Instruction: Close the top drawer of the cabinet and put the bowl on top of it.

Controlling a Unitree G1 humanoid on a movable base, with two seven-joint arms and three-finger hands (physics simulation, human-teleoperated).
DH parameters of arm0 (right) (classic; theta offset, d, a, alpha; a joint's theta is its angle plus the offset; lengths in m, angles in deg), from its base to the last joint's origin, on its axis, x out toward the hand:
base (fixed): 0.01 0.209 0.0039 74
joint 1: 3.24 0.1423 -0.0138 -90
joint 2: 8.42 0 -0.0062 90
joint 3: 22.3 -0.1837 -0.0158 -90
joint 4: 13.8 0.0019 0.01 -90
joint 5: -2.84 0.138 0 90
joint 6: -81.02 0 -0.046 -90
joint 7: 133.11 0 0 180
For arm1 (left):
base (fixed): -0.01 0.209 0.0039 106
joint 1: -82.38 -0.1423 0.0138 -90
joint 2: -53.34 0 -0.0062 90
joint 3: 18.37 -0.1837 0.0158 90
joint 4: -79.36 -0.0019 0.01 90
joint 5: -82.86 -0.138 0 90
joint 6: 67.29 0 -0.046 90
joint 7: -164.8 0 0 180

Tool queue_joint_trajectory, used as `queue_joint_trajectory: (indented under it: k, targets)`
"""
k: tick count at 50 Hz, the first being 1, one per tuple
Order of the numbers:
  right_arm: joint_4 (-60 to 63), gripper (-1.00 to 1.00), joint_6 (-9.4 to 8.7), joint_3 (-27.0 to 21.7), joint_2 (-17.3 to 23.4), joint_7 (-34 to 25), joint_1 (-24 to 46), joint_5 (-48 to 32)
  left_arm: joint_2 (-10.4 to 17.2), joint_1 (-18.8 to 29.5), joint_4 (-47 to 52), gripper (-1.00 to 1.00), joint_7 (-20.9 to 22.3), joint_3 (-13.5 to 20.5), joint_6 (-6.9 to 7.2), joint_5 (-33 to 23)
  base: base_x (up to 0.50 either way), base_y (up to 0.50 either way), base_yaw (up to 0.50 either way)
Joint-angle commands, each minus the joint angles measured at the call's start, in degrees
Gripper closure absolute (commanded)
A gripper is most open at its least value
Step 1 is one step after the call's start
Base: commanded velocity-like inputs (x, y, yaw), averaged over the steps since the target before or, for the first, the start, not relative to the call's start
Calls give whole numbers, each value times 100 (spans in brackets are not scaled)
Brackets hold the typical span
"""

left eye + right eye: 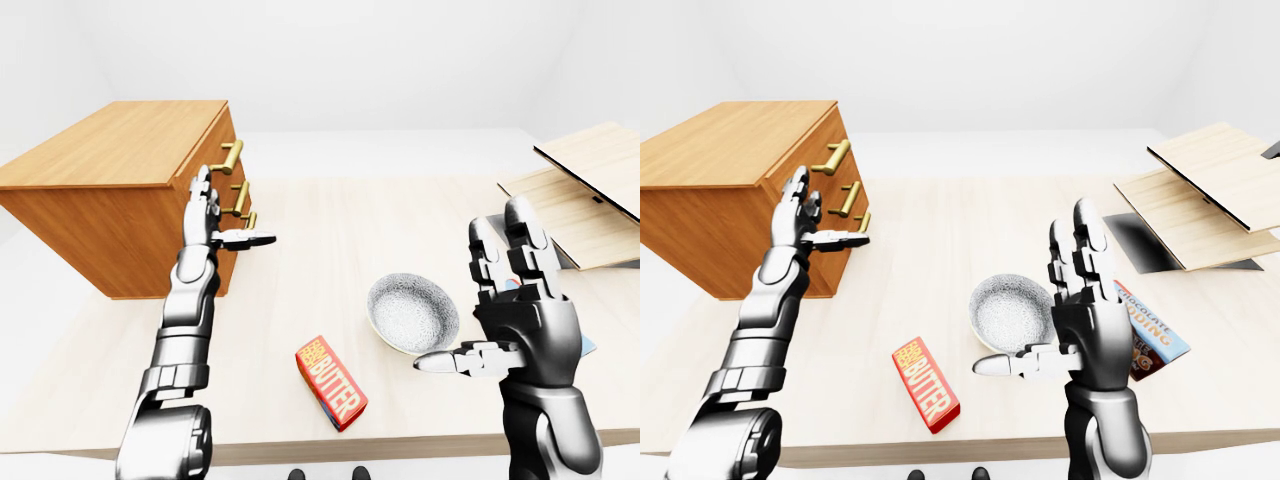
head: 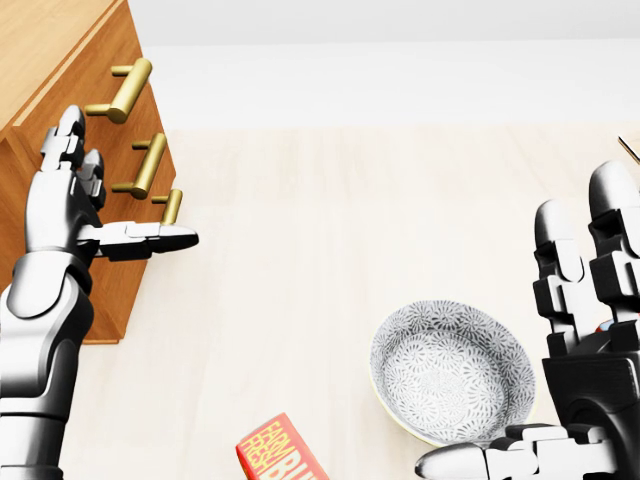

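Note:
The wooden cabinet [image 1: 110,150] stands at the left of the table. Its top drawer, with a gold handle [image 2: 125,90], sits about level with the two drawers below. My left hand [image 2: 105,190] is open, its fingers flat against the top drawer's front beside the handles and its thumb pointing right. The patterned bowl [image 2: 452,372] rests on the table at the lower right of the head view. My right hand [image 2: 545,345] stands open and upright just right of the bowl, with the thumb under its near rim and nothing held.
A red butter box [image 1: 330,382] lies near the table's bottom edge, left of the bowl. A chocolate pudding box [image 1: 1145,330] lies behind my right hand. Tilted wooden panels [image 1: 585,190] occupy the right side.

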Motion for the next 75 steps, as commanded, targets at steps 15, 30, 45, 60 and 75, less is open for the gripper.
queue_joint_trajectory:
  k: [15,30,45,60,75]
  targets:
    - [12,-100,0,94,8,20,-37,-57,235,-123,240,-100,-153,221,0,275,0,0,0]
    - [1,-100,0,108,10,32,-39,-59,209,-170,287,-100,-148,189,0,322,0,0,0]
    - [-67,-100,0,70,14,20,-33,-32,-570,-1314,3502,-100,90,-446,0,-242,0,0,0]
    - [-39,-100,0,-71,-6,-50,-45,41,-1082,-1901,5134,-100,620,-970,0,-963,0,0,0]
    - [-81,-100,0,-237,-15,-99,50,115,-1312,-1951,5444,-100,656,-1425,0,-2123,0,0,0]
